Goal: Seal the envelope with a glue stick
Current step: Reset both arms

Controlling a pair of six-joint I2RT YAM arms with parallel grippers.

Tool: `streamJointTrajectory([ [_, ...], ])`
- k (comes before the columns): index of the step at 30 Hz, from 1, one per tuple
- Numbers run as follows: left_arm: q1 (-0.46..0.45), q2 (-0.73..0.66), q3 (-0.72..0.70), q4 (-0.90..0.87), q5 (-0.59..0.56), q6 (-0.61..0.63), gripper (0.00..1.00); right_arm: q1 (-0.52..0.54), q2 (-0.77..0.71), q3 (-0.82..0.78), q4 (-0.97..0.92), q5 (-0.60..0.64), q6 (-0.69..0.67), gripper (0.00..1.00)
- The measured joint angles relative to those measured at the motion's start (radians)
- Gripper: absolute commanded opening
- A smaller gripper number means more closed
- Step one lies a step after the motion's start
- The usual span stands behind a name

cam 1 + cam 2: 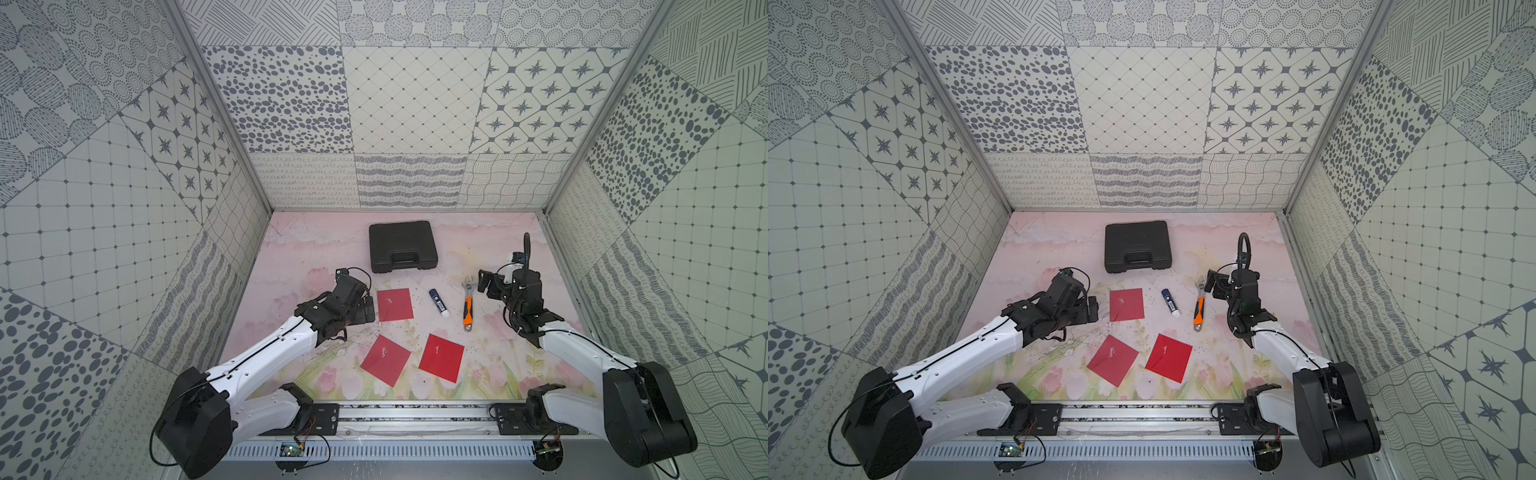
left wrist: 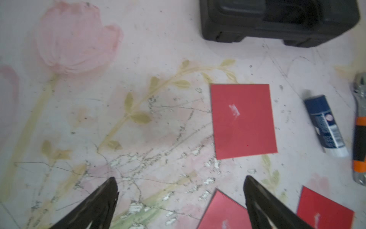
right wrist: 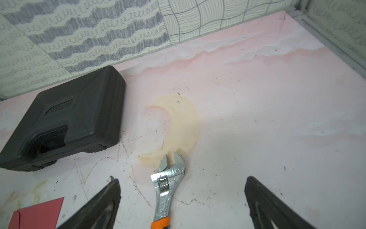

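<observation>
The left hand (image 2: 180, 178) and right hand (image 3: 182, 177) both gape empty. The glue stick (image 1: 439, 303) lies on the bench (image 1: 311, 249) at the far envelope's (image 1: 395, 304) three o'clock, with the wrench (image 1: 468, 305) just beyond. Hovering over the wrench head, the right hand could grab that instead, or set the stick rolling.

Three red envelopes lie on the bench (image 1: 291, 249): the far envelope (image 1: 395, 304) at twelve o'clock of the trio, the near-left envelope (image 1: 385, 360) at seven, the near-right envelope (image 1: 441, 357) at five. One glue stick (image 1: 439, 304), at three o'clock of the far envelope. One adjustable wrench (image 1: 468, 305), at three o'clock of the stick. One black case (image 1: 402, 246), at twelve o'clock of the bench. Two tools: the left tool (image 2: 180, 178) and the right tool (image 3: 182, 178).
</observation>
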Motion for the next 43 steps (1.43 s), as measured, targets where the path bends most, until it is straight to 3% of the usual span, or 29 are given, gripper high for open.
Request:
streamJointTrajectory([
  [5, 0.13, 0.024, -0.088, 0.154, -0.133, 0.157, 1.0, -0.034, -0.024, 0.008, -0.014, 0.06, -0.127, 1.0],
  [9, 0.238, 0.066, -0.202, 0.373, -0.178, 0.29, 1.0, -0.075, 0.01, -0.069, 0.156, 0.1, -0.267, 1.0],
  [15, 0.383, 0.174, -0.363, 0.762, -0.116, 0.417, 1.0, -0.158, 0.121, -0.187, 0.376, 0.003, -0.31, 1.0],
  [20, 0.445, 0.365, -0.387, 1.079, -0.032, 0.484, 1.0, -0.215, 0.291, -0.18, 0.592, -0.104, -0.28, 1.0],
  [26, 0.501, 0.43, -0.332, 1.201, 0.073, 0.512, 1.0, -0.191, 0.364, -0.127, 0.597, -0.131, -0.284, 0.99],
  [31, 0.509, 0.438, -0.325, 1.25, 0.129, 0.526, 1.0, -0.142, 0.364, -0.087, 0.6, -0.1, -0.303, 0.99],
  [43, 0.511, 0.444, -0.323, 1.295, 0.203, 0.55, 1.0, -0.141, 0.364, -0.087, 0.592, -0.079, -0.311, 0.99],
])
